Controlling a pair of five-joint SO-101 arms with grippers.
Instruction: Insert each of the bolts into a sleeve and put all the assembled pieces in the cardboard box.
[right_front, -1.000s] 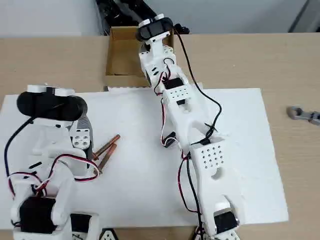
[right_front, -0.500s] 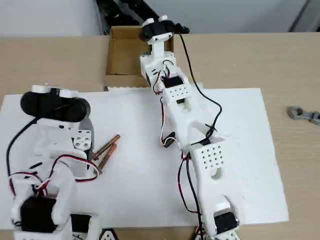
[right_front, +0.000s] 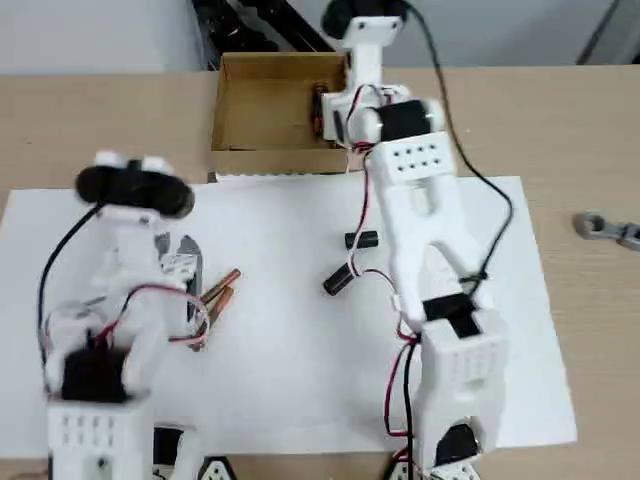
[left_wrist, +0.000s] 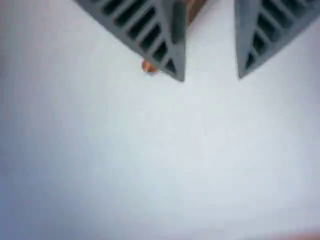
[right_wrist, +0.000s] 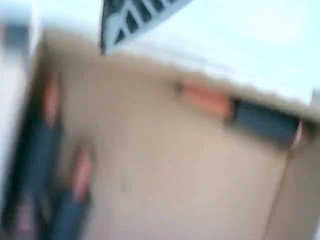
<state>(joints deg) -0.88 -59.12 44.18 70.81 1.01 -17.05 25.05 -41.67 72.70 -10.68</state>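
A white sheet (right_front: 290, 400) covered the middle of the wooden table (right_front: 560, 110). A metal wrench (right_front: 603, 227) lay on bare table, right of the sheet.

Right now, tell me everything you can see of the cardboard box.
The cardboard box is a shallow, open-topped brown tray, plain card by its look. It lies flat on the wooden table, just beyond the white sheet, with its near wall close to the sheet's far edge. The right arm hangs over its right wall. In the right wrist view its floor holds three blurred assembled pieces, copper and dark, near the walls.
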